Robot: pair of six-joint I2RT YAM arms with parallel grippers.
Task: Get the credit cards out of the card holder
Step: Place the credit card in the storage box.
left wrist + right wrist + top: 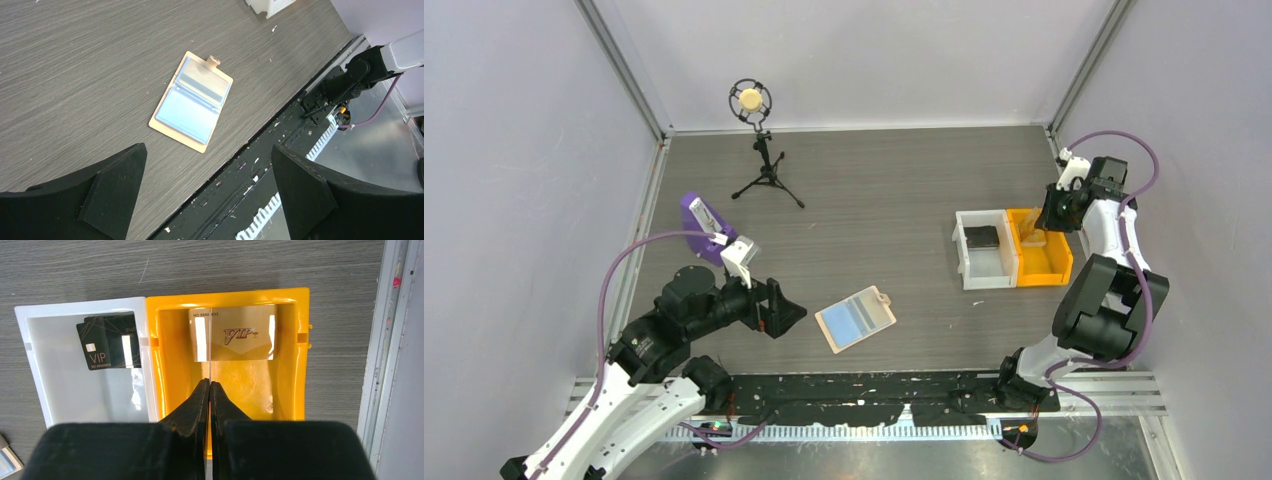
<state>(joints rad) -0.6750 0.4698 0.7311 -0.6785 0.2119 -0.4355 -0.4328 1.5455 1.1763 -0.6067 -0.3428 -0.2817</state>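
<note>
The card holder (pixel 855 318) lies open on the table, light blue inside, tan rim and tab; the left wrist view shows it too (pixel 191 100). My left gripper (pixel 786 310) hovers just left of it, jaws wide open and empty (pixel 207 150). My right gripper (pixel 1036 222) hangs over the orange bin (pixel 1046 272), shut (pixel 210 382) on a thin credit card seen edge-on as a line. A gold VIP card (pixel 240 335) lies in the orange bin (pixel 225 294). A black VIP card (pixel 107 342) lies in the white bin (pixel 75 302).
The white bin (pixel 984 275) and the orange bin stand side by side at the right. A purple wedge stand (pixel 699 225) sits behind my left arm. A microphone on a tripod (pixel 754 105) stands at the back. Walls close in on both sides.
</note>
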